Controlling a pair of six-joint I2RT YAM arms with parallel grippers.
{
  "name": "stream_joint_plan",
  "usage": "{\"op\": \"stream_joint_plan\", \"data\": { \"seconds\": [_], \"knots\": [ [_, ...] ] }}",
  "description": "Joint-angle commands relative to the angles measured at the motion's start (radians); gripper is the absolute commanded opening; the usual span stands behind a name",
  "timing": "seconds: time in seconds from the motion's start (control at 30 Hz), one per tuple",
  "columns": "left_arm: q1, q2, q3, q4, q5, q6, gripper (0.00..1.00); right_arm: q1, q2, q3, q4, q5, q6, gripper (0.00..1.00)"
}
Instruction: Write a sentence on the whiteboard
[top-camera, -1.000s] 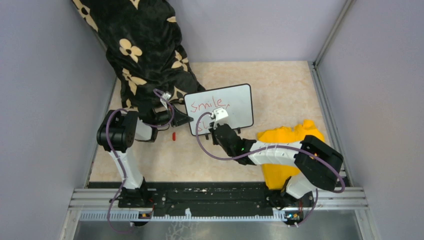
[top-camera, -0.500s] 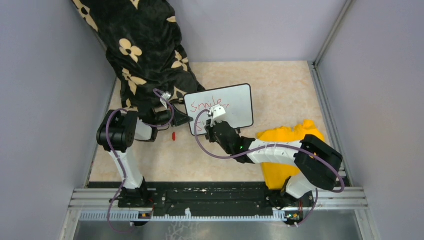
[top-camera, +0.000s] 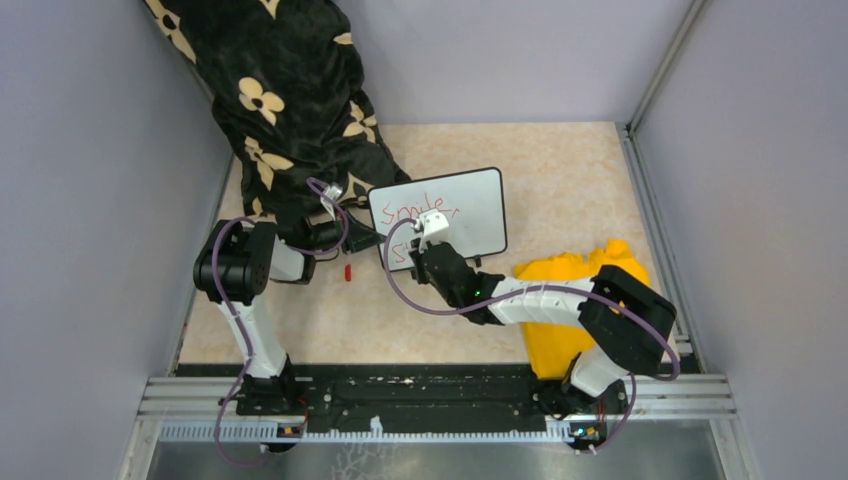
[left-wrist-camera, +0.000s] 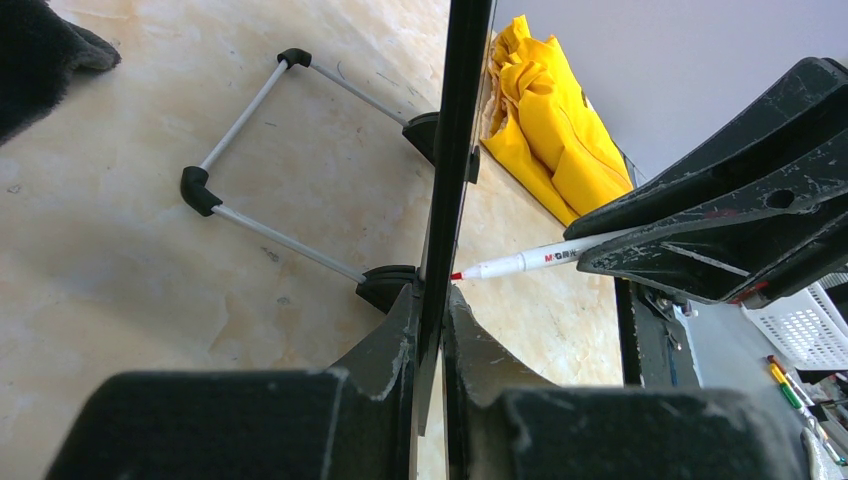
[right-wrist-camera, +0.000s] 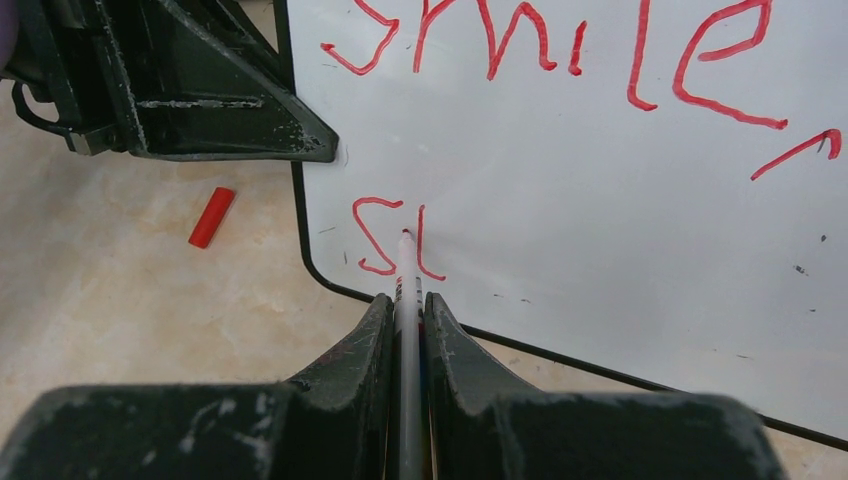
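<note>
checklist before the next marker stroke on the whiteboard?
1. Hold by left end effector on whiteboard edge: ok, clamped.
2. Grip of right end effector on marker: ok, shut on the barrel.
3. Tip against the board at the second line: ok.
4. The sentence finished: not ok, only "Smile," plus two strokes below.
5. Bare board right of the tip: ok.
6. Ink remaining: cannot tell.

Three views, one whiteboard (top-camera: 475, 215)
Your top camera looks steeply down from high behind; your left wrist camera sights close along the board's edge; your right wrist camera looks along its marker (right-wrist-camera: 407, 290) at the face, close up.
</note>
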Motion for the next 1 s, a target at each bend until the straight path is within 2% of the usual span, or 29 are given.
{"op": "stream_joint_plan", "data": {
  "seconds": [0.0, 0.73, 0.97],
  "knots": [
    [-0.006, 0.021, -0.002, -0.081, -0.017, 0.018, 0.00, -0.014, 0.014, 0.045, 0.006, 0.039, 0.013, 0.00],
    [-0.006, 0.021, -0.001, -0.083, -0.018, 0.018, 0.00, -0.033, -0.066, -0.027, -0.034, 0.089, 0.026, 0.00],
    [-0.006, 0.022, -0.001, -0.083, -0.018, 0.017, 0.00, -0.034, -0.126, -0.071, 0.025, 0.020, 0.018, 0.00]
  ]
}}
